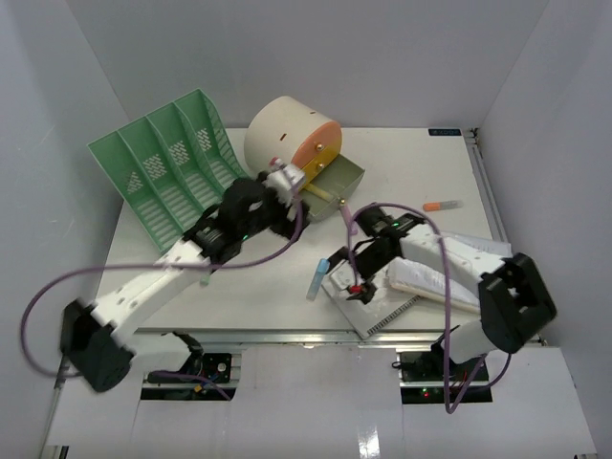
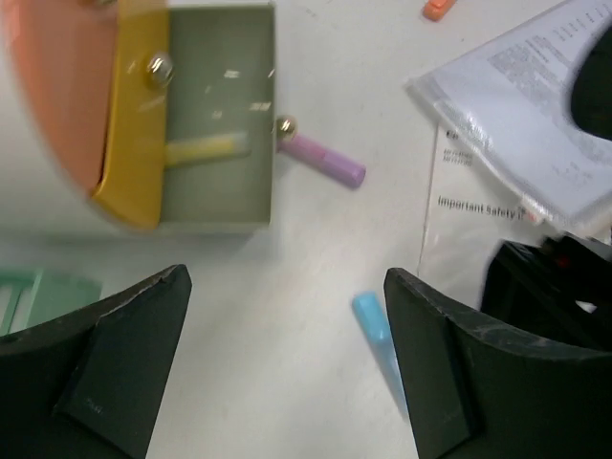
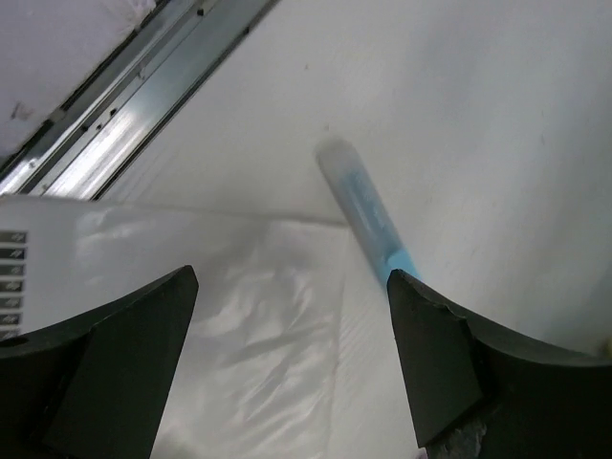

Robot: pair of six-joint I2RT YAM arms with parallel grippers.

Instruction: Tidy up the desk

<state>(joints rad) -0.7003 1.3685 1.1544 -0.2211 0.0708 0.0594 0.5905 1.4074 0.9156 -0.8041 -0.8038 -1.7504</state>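
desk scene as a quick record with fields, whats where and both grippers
desk: white, cluttered
drawer unit: back centre, drawer open, yellow item inside
green rack: back left
purple marker: beside drawer
blue marker: at edge of papers
orange marker: right side
left gripper: open, empty
right gripper: open, empty

White desk (image 1: 249, 287) carries a drawer unit (image 1: 282, 134). Green rack (image 1: 172, 167) sits left of it, purple marker (image 2: 323, 160) touching its open drawer, orange marker (image 1: 443, 205) off right, blue marker (image 1: 315, 279) and papers (image 2: 516, 105) out front.
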